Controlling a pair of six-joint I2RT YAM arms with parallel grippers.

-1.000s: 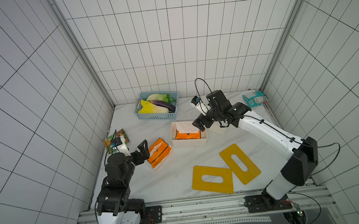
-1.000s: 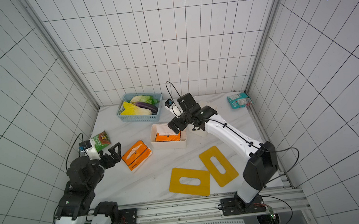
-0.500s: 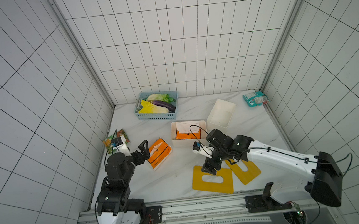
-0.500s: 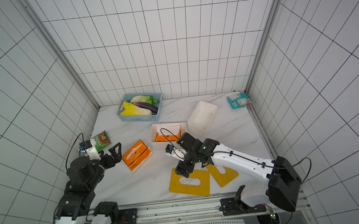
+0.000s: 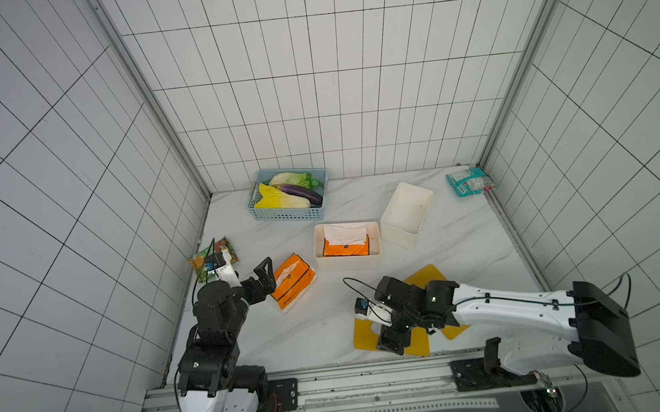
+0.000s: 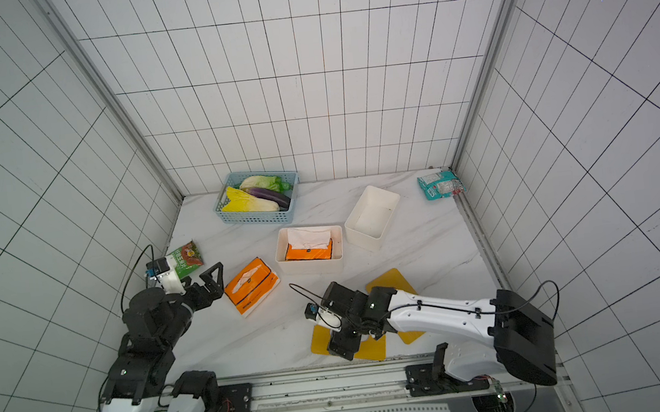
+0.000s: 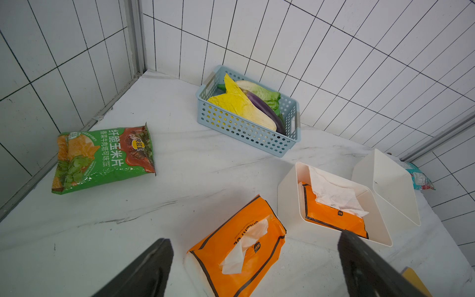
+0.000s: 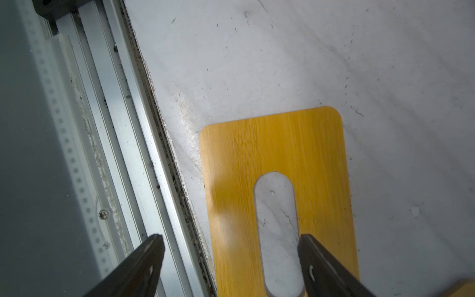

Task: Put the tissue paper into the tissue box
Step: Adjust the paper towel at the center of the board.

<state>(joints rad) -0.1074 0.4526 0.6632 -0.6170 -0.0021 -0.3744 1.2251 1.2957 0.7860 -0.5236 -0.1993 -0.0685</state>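
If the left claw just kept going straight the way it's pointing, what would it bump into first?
Most likely the orange tissue pack lying loose on the table, just ahead of the open left claw. How high the claw hangs above it is unclear.

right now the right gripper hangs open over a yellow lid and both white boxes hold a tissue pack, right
Only one white box holds a tissue pack; the other white box is empty, as both top views show. The right gripper does hang open over a yellow lid.
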